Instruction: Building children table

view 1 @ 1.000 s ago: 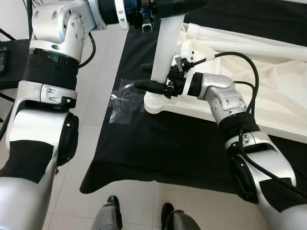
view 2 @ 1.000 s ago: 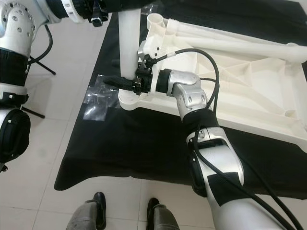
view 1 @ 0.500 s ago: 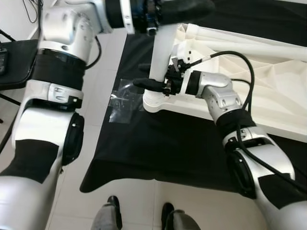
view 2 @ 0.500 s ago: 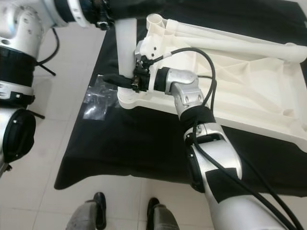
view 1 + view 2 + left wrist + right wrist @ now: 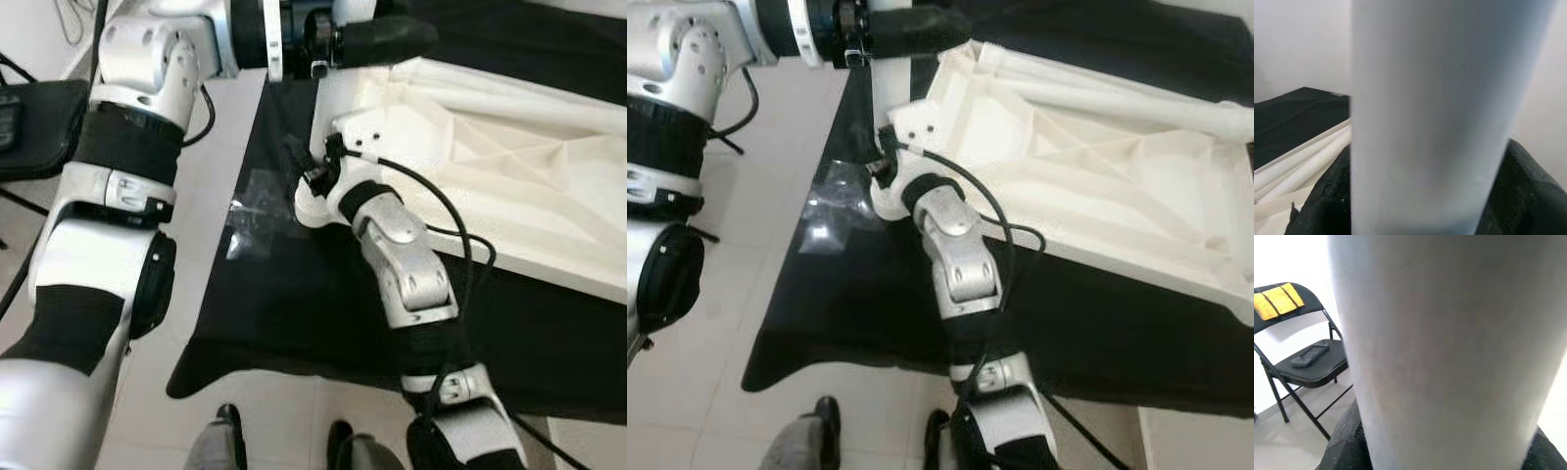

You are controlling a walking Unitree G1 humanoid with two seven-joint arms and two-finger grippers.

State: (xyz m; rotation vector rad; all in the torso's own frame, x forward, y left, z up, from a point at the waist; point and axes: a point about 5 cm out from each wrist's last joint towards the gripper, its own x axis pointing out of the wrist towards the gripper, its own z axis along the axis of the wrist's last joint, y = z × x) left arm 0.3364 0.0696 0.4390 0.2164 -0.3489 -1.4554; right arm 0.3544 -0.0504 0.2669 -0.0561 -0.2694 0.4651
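A white plastic children's table point(image 5: 509, 147) lies upside down on a black cloth point(image 5: 294, 313). One white table leg point(image 5: 325, 103) stands upright in its near-left corner socket. My left gripper point(image 5: 377, 34) is shut on the leg near its top; in the left wrist view the leg point(image 5: 1430, 122) sits between the black fingers point(image 5: 1327, 196). My right gripper point(image 5: 306, 171) is shut on the same leg low down, just above the socket, with the right forearm rising from below. The right wrist view has the leg point(image 5: 1449, 333) close up between the fingers point(image 5: 1347, 445).
Another white leg point(image 5: 1136, 103) lies along the table's far side. A clear plastic bag point(image 5: 250, 211) lies on the cloth near its left edge. A black folding chair point(image 5: 1308, 364) with a remote stands to the left. Dark shoes point(image 5: 225, 436) show at the bottom.
My right arm has swung its elbow from the right side to directly below the leg, turning the wrist around it. The left gripper stays on the leg's top.
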